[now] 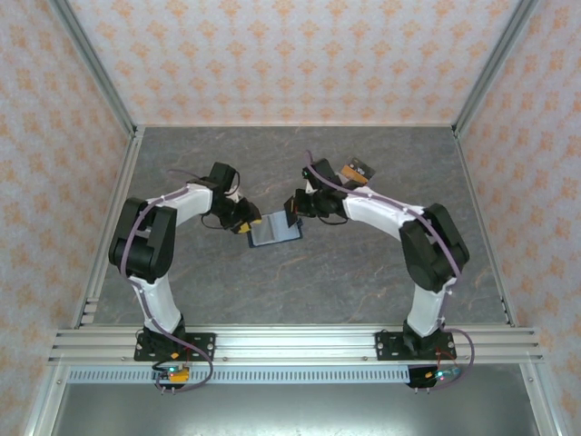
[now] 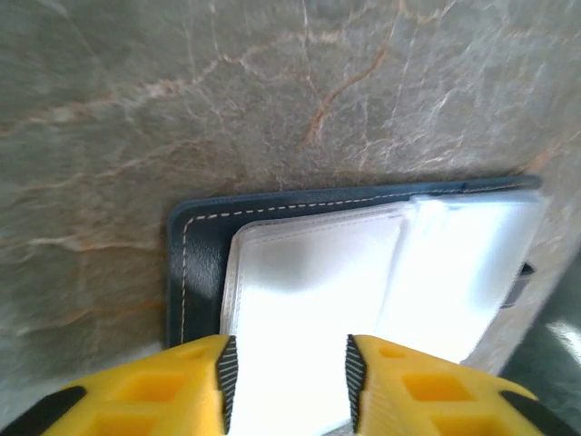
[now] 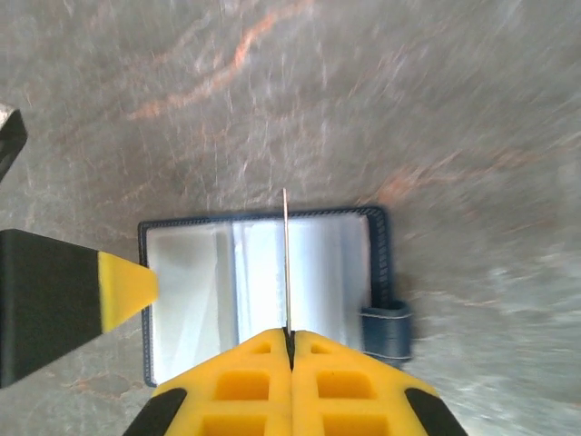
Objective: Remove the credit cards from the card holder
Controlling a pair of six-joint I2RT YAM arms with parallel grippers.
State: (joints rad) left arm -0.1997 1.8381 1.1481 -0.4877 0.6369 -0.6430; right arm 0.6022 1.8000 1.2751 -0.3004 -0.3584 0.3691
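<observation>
The navy card holder (image 1: 275, 230) lies open and flat on the table, its clear sleeves up and its closure tab (image 3: 385, 331) at the right. My left gripper (image 2: 287, 363) hovers open over the holder's left half (image 2: 195, 263), the jaws apart above a sleeve and holding nothing. My right gripper (image 3: 290, 338) is shut on a thin credit card (image 3: 286, 263), seen edge-on and standing upright above the middle of the holder (image 3: 186, 291). In the top view this card looks dark (image 1: 292, 209). The left gripper's yellow fingertip (image 3: 127, 289) shows beside the holder's left edge.
A small pile of loose cards (image 1: 357, 171), orange and black, lies on the grey marbled table (image 1: 363, 272) behind the right arm. Patterned walls and metal rails enclose the table on three sides.
</observation>
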